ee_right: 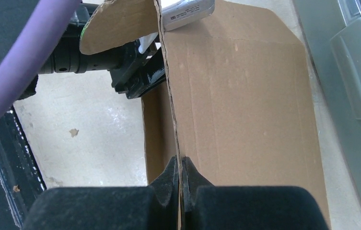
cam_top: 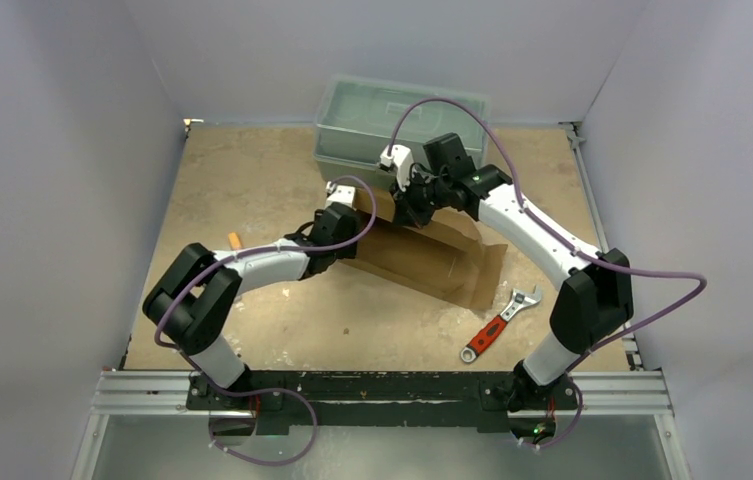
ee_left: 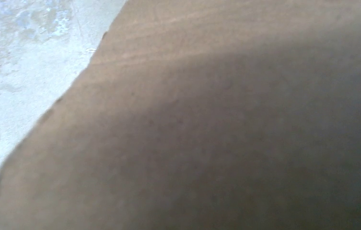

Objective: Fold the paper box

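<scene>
**Pinching a wall of the paper box (cam_top: 432, 262)**

On the table (cam_top: 352, 320), the toolbox (cam_top: 392, 115) is sitting at the paper box's twelve o'clock. My right gripper (ee_right: 180, 165) is pinching an upright cardboard wall. My left gripper (cam_top: 344, 240) is working at its nine o'clock end; I cannot tell how those fingers are standing. A wrench (cam_top: 499, 320) is lying at four o'clock.

Top view high overhead, facing down; wrist views very close; all share paper box (cam_top: 432, 262).
</scene>
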`<state>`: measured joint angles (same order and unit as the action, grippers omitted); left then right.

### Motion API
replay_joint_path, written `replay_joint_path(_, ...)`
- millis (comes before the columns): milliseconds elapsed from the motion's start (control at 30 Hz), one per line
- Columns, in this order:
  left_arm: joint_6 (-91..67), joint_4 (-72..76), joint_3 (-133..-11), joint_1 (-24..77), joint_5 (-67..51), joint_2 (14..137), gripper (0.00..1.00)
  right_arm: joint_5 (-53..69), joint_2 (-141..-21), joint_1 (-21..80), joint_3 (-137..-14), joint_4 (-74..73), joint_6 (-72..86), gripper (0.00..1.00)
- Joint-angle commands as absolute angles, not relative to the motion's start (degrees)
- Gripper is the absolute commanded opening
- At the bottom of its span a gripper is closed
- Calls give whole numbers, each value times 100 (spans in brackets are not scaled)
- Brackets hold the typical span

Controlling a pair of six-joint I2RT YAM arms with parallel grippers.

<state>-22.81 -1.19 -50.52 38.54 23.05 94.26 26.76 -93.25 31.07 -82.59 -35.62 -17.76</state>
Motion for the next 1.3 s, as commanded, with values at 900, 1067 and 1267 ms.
replay_joint_path(900, -2890, 582, -3233, 3786, 1147, 5879, 78, 2769, -8968, 3187, -8397, -3736, -2728, 0)
replay_joint_path(1067, -2676, -146, -2957, 3775, 1102, 4396, 91, 3401, -8953, 3189, -8849, -4554, -3501, 0)
replay_joint_path(1267, -1096, 436, -2839, 3778, -31, 3447, 91, 3704, -9238, 3241, -9785, -5707, -4101, 0)
